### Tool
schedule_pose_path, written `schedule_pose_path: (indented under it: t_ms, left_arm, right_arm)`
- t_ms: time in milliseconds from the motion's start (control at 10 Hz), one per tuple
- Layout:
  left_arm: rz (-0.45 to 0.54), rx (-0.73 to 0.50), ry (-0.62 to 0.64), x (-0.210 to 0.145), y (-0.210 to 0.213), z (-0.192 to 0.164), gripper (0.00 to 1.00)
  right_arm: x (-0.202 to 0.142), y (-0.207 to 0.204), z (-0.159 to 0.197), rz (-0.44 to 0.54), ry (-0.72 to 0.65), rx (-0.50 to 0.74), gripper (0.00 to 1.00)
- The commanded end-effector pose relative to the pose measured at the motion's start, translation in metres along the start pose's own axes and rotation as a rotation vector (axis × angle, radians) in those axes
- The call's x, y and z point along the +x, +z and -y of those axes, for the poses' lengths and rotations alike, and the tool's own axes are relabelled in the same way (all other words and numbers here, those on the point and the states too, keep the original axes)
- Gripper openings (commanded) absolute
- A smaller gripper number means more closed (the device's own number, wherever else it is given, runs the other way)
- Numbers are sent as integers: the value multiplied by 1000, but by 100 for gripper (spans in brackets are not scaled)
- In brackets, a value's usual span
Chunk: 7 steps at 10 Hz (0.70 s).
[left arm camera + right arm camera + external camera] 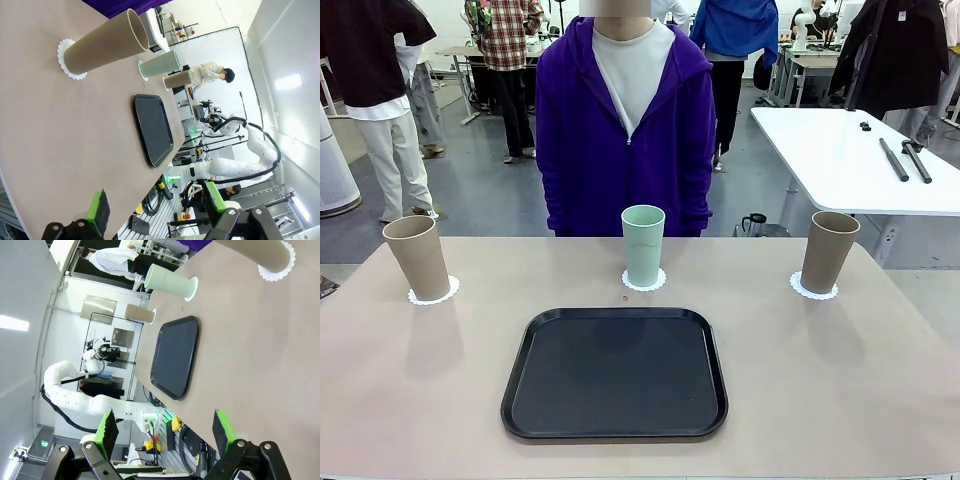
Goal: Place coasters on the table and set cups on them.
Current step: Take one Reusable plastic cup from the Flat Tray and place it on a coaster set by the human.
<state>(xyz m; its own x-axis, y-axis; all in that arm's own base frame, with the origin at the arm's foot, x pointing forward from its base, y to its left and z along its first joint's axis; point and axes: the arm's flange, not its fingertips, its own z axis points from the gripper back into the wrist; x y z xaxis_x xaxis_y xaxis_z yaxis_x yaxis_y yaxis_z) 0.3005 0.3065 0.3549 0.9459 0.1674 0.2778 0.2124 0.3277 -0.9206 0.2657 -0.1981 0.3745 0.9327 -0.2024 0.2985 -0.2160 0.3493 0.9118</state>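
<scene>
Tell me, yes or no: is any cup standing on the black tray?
No. The tray is bare, and all three cups stand on coasters beyond it, the mint cup nearest its far edge.

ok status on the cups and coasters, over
Left gripper open, empty. Right gripper open, empty. Mint cup and both beige cups upright on coasters, across the table. Black tray empty; nothing obstructing.

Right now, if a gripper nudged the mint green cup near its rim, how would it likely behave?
The mint green cup is tall on a narrow base, so it would probably tip rather than slide. Its lacy paper coaster looks floppy and may shift. The cup appears empty, so likely light.
</scene>
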Motion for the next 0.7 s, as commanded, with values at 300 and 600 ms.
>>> schedule_pose_path:
  t_ms: [300, 600]
  left_arm:
    - [4, 1, 5, -1, 1, 3, 100]
    - [4, 1, 5, -1, 1, 3, 100]
  right_arm:
    - [1, 0, 0, 7, -1, 11, 100]
    - [1, 0, 0, 7, -1, 11, 100]
